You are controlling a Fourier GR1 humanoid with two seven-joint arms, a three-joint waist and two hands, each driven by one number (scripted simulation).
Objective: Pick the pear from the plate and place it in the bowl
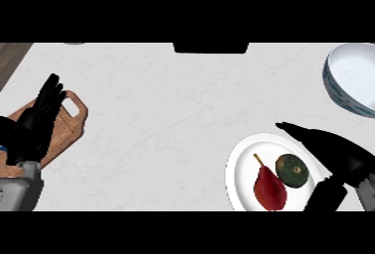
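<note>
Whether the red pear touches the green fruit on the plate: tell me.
Touching. In the head view the pear and the green fruit meet on the white plate.

The pale marbled bench [161, 114] carries a wooden board [70, 124] at its left edge. A white plate [242, 168] sits lower right, a bowl [351, 79] upper right.

Bright, even light — soft faint shadows, no glare, counter [168, 109] evenly lit

A single head view looks steeply down on the white counter [168, 109], fairly close.
</note>
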